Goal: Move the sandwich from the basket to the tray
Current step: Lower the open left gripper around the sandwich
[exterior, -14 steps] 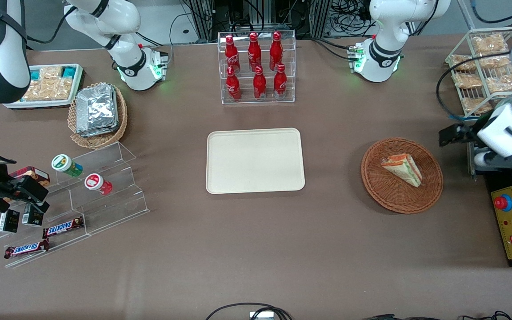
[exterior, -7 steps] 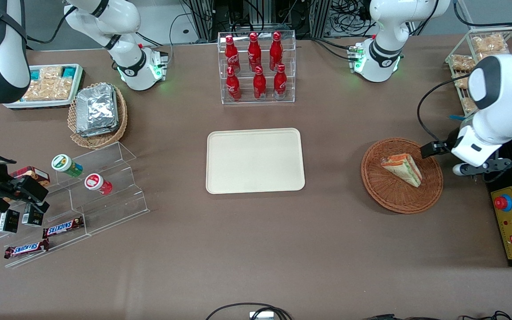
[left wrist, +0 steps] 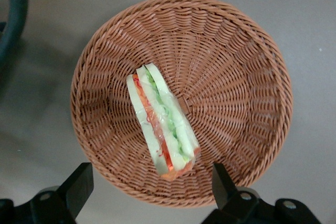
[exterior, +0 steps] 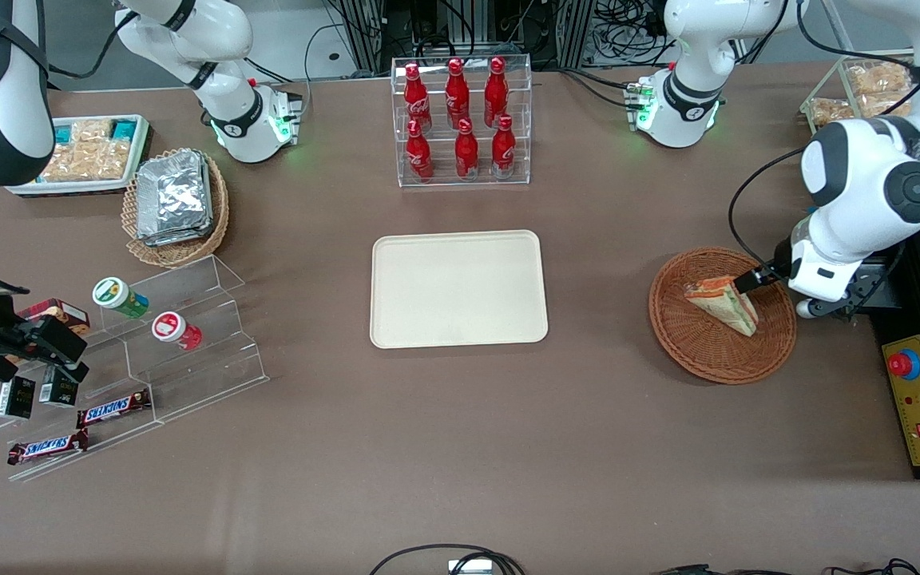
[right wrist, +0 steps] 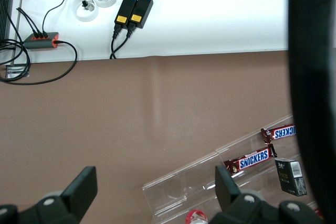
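A Franka arm's gripper (left wrist: 149, 192) hangs over the reddish-brown wicker basket (exterior: 722, 351), jaws spread wide and holding nothing, at the working arm's end of the desk (exterior: 460, 447). The sandwich (exterior: 722, 303), a wrapped wedge, lies inside the basket on the woven floor, its layered cut edge showing orange-red and green filling. The spread jaws bracket the wedge with room on both sides, a stance that appears suited to coming down across the bread faces rather than along the sandwich's length.

The cream tray (exterior: 458, 289), bare, sits mid-desk well apart from the basket, toward the parked arm's end, in front of a clear rack of red bottles (exterior: 461, 120); the open run of desk between them looks free for the carry.

The left wrist view shows what the front view cannot: both fingertips (left wrist: 79, 182) and the gap between them, with the sandwich lined up in that gap. From the front, the arm's white body hides most of the gripper, so its height above the sandwich is hard to judge.
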